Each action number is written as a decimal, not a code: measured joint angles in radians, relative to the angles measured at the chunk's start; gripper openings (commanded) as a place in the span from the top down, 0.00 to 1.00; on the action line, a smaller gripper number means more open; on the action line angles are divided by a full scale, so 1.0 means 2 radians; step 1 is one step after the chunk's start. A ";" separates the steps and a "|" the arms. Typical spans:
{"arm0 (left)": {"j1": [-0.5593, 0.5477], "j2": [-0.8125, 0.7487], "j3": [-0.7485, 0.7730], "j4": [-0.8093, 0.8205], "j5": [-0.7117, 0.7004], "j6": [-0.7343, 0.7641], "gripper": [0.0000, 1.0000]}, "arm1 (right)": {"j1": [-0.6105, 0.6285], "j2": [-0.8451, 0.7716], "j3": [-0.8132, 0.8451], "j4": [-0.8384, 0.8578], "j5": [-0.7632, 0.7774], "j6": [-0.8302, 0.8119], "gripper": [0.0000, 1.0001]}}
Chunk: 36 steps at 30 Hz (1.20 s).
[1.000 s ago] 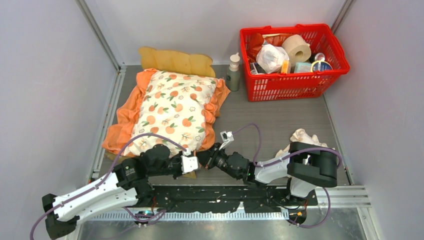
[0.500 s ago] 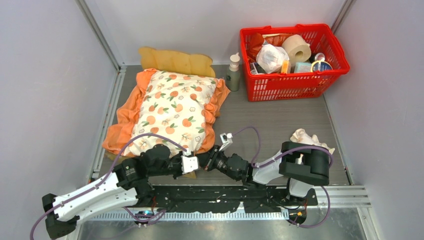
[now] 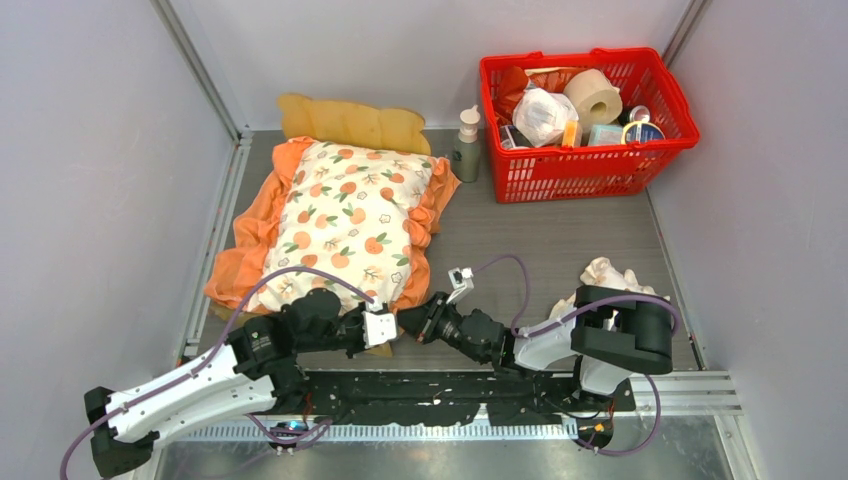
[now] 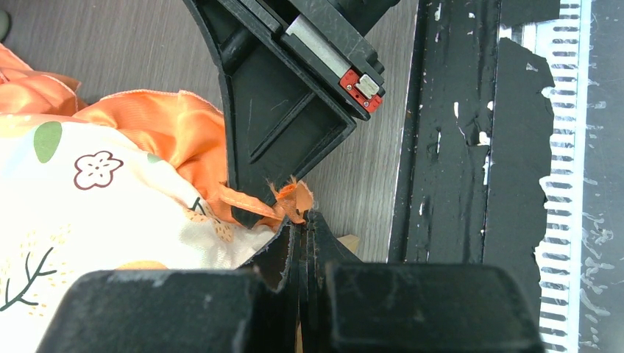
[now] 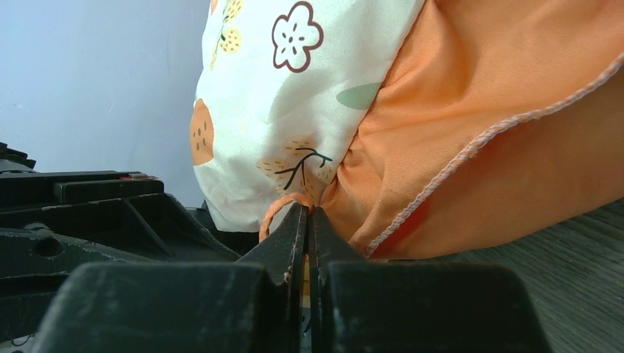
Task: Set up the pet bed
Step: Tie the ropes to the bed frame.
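The pet bed shows only its light-wood wavy headboard [image 3: 350, 122] at the back; a cream orange-print cushion [image 3: 350, 215] with orange ruffles covers the rest. A sliver of light wood [image 4: 352, 243] peeks out by the left jaws. Both grippers meet at the cushion's near right corner. My left gripper [image 3: 390, 333] [image 4: 303, 220] is shut, a frayed bit of the orange ruffle [image 4: 291, 197] pinched at its tip. My right gripper [image 3: 408, 322] [image 5: 309, 213] is shut on the ruffle's orange edge, a small orange loop [image 5: 279, 206] at its tip.
A red basket [image 3: 585, 170] full of household items stands at the back right, with a pump bottle [image 3: 466, 145] to its left. A crumpled cream cloth lies behind the right arm's base. Grey walls close in on both sides.
The right arm drew its wrist a little toward the near edge, shifting left and then slightly back right. The left arm and the cushion hardly moved. Both grippers stayed shut.
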 measured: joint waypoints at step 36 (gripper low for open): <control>0.000 -0.007 -0.003 0.000 -0.013 0.018 1.00 | -0.008 -0.003 0.033 -0.059 -0.012 -0.055 0.95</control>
